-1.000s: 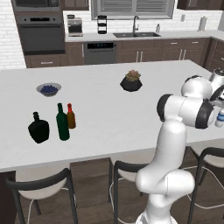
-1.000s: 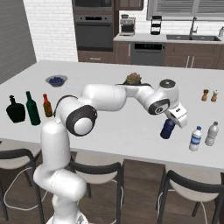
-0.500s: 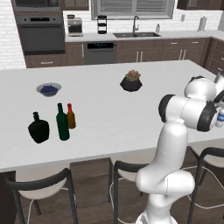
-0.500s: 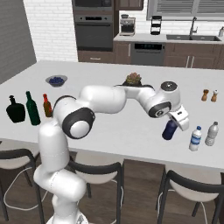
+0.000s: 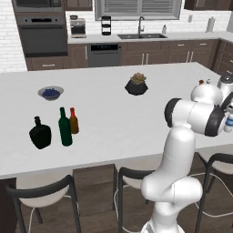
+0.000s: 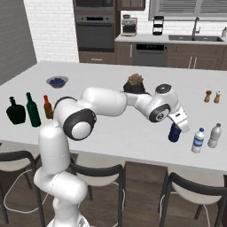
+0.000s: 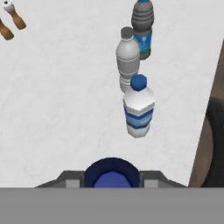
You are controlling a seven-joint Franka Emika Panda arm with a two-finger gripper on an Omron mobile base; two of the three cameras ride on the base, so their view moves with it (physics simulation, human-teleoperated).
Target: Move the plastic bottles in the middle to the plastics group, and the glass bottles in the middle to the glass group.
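Hand view is looking down on the dark blue bottle [image 7: 112,173] at the bottom centre of the frame, sitting between the two grey finger pads [image 7: 70,178] of the gripper [image 7: 112,179], which are pressing in on it from either side. Just above it in the frame three plastic bottles are standing in a loose line on the white counter [image 7: 57,96]: a blue-capped bottle with a blue label [image 7: 138,107] nearest, a grey bottle [image 7: 127,59] behind it, and a darker bottle with a blue label [image 7: 142,28] toward the top edge. In the right base view the gripper [image 6: 177,126] is holding the dark blue bottle [image 6: 174,133] right of centre, low over the counter, near two clear bottles [image 6: 198,140] further right. At the left of that frame the green bottle [image 6: 32,110] is standing between the black flask [image 6: 16,111] and the amber bottle [image 6: 47,107].
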